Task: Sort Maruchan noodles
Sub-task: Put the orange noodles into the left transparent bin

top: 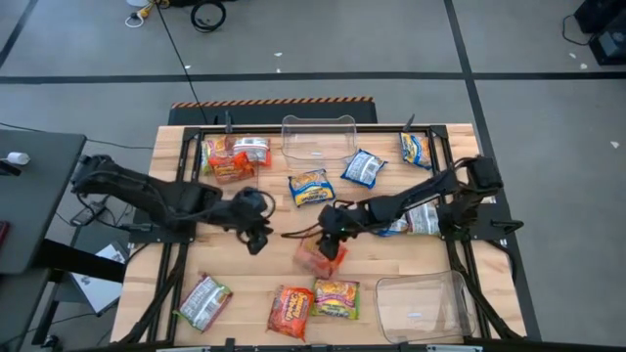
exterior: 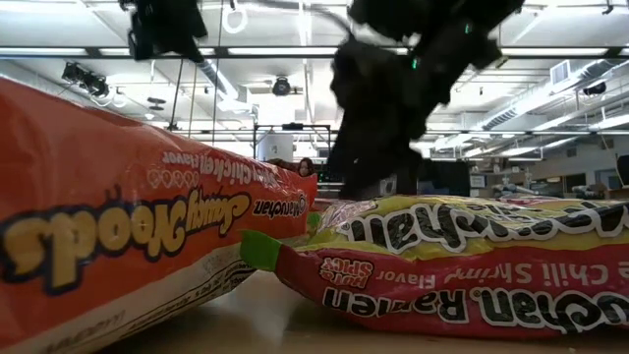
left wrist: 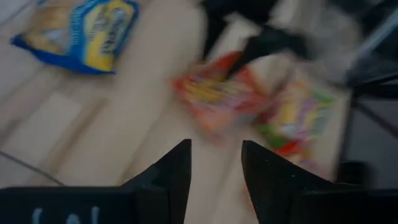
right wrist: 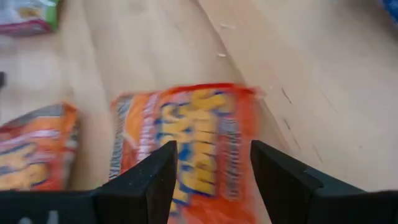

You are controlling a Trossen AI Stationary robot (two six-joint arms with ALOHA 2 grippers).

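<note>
Maruchan noodles packets lie scattered over my desk (top: 391, 293). My right tool (top: 333, 244) hangs mid-desk with its fingers apart around an orange packet (top: 319, 256); I cannot tell whether they grip it. My left tool (top: 256, 235) hovers beside it, open and empty.

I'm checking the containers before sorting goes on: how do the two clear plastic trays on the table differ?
The far tray sits at the table's back edge, near the middle; the near tray sits at the front corner on the right arm's side. The far tray lies square to the table edge; the near tray is turned slightly askew. Both are clear, and neither shows a noodle packet inside.
</note>
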